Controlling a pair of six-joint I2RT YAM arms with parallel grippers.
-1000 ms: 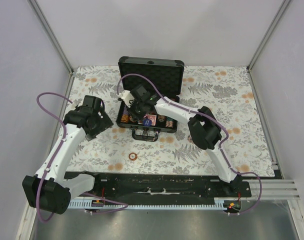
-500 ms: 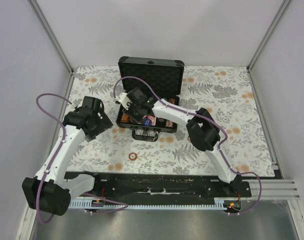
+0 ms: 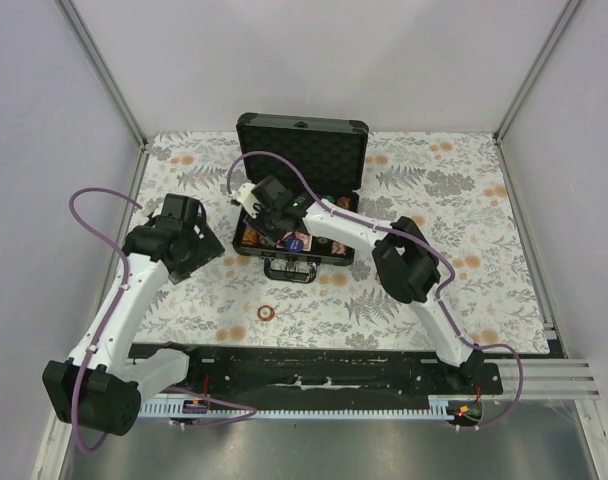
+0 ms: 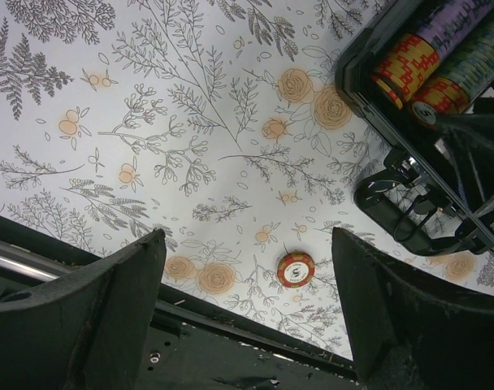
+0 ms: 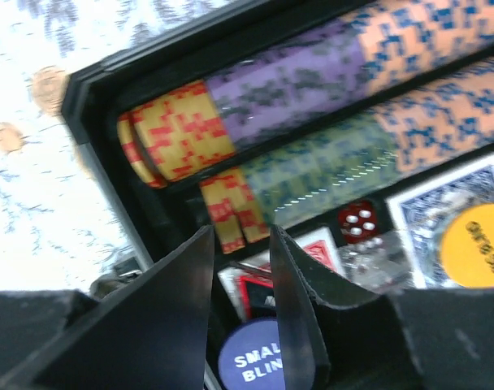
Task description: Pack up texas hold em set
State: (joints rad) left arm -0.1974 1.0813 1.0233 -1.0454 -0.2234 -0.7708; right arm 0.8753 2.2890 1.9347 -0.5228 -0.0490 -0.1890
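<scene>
Right wrist alone shows right tool (image 5: 240,237) narrowly parted, empty, above chips (image 5: 296,81); left tool (image 4: 247,240) gapes wide.

left arm (image 3: 124,300): bent up, reaching forward, left of the case (image 3: 302,150)
left gripper (image 4: 247,240): jaws wide apart, empty, left of the case
right arm (image 3: 429,300): stretched leftward over the case
right gripper (image 5: 241,244): narrow gap, nothing between

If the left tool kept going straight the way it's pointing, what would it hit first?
The left tool would probably meet the flowered table cover, right beside the loose chip; depth is unclear, so it might clip that chip first.
</scene>
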